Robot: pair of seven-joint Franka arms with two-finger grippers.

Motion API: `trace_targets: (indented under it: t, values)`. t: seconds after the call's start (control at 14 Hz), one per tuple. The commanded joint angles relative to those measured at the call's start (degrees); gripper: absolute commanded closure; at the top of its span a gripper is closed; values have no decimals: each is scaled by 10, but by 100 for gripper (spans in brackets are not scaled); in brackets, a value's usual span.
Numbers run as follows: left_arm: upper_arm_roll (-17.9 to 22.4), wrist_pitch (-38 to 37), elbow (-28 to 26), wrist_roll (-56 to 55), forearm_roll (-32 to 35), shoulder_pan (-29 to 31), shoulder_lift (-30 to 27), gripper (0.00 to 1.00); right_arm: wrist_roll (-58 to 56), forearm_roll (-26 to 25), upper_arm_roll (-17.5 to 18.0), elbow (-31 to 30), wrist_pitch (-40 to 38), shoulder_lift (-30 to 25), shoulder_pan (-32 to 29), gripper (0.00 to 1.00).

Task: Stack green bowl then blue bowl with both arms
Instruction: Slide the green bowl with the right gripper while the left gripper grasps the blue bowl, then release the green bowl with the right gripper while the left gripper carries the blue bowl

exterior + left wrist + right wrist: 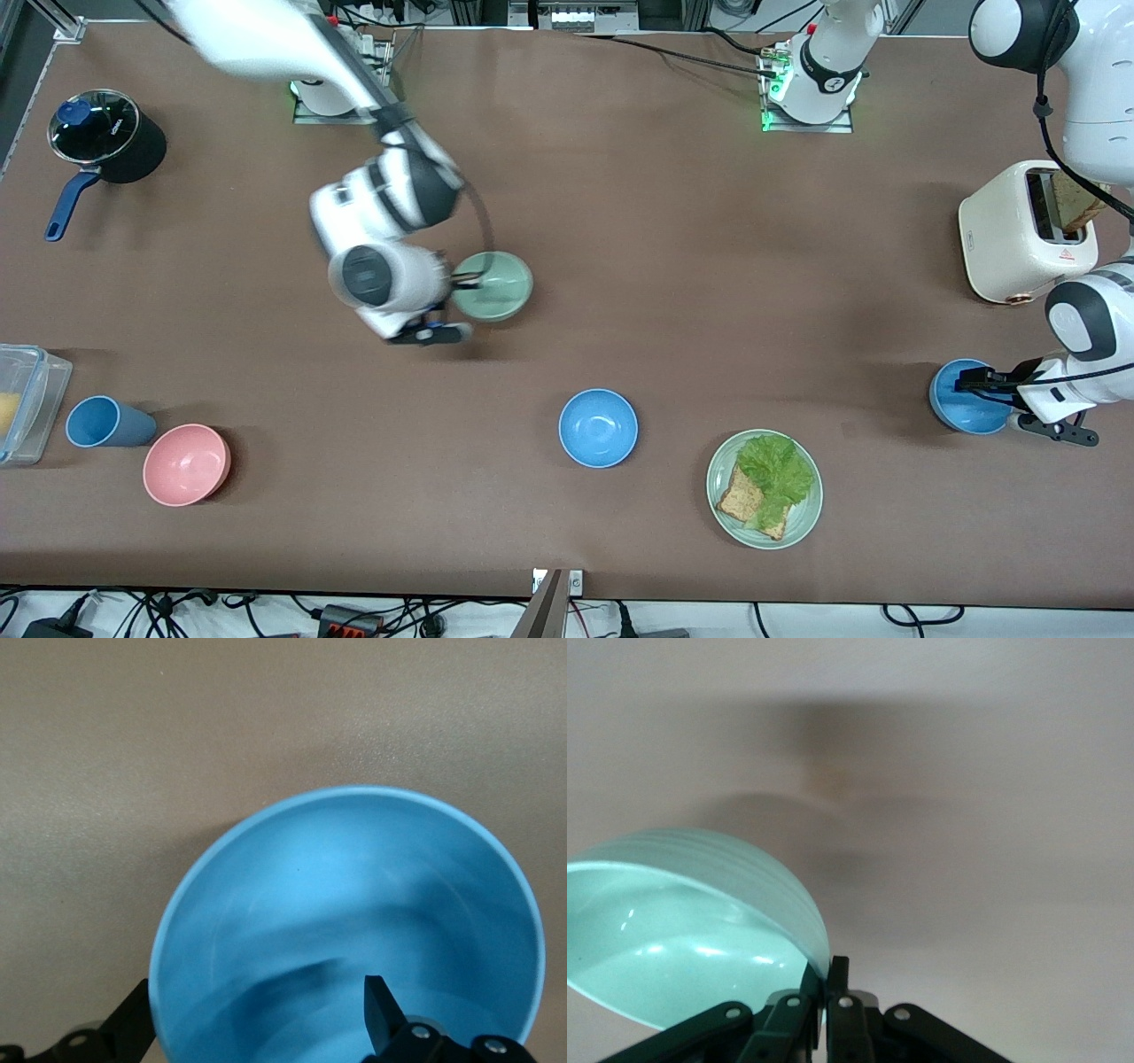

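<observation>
Stacking not begun: right gripper (459,285) clamped on green bowl (494,285) rim, carried aloft; left gripper (967,383) spread astride blue bowl (966,403) rim, ungripped.

We see even overhead light leaving soft shadows beside the pink bowl (187,464), motion blur smearing the right arm (372,177) above the green bowl (493,285), whose inside shows small glare spots in the hazy right wrist view.
</observation>
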Motion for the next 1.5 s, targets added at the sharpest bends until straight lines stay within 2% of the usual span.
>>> trace_targets:
  t: [0.0,0.07,0.21,0.43,0.5,0.57,0.64,0.79,0.93,1.07,1.21,1.43]
  values:
    - [-1,-1,19,2,-9,1,9,1,57,24,-5,56,0,55,49,100]
    - [-1,-1,19,0,-10,-1,9,11,80,35,-5,66,9,67,64,100]
    - [-1,-3,20,1,-10,-1,8,45,106,52,-5,67,29,82,73,100]
    - [-1,-10,21,2,-5,-4,5,75,107,79,-5,67,31,93,86,100]
    - [-1,-11,21,3,-3,-4,3,84,108,87,-5,67,31,98,86,72]
    - [-3,-19,22,3,0,-5,0,92,125,90,-6,67,31,97,84,1]
    - [-4,-45,34,3,4,-6,0,99,164,90,-6,73,29,91,84,0]
    - [-3,-96,77,6,-6,-7,1,99,217,84,-6,119,19,79,80,0]
    - [-11,-133,83,11,-48,0,-4,100,215,75,-17,162,-47,50,66,0]
    - [-16,-162,83,54,-57,-4,-19,100,210,33,-32,226,-106,48,49,0]
    - [-44,-208,77,56,-59,-4,-50,100,182,8,-33,292,-157,48,16,0]
    - [-98,-267,67,-29,-60,-4,-94,100,125,-14,-35,306,-161,34,-41,0]
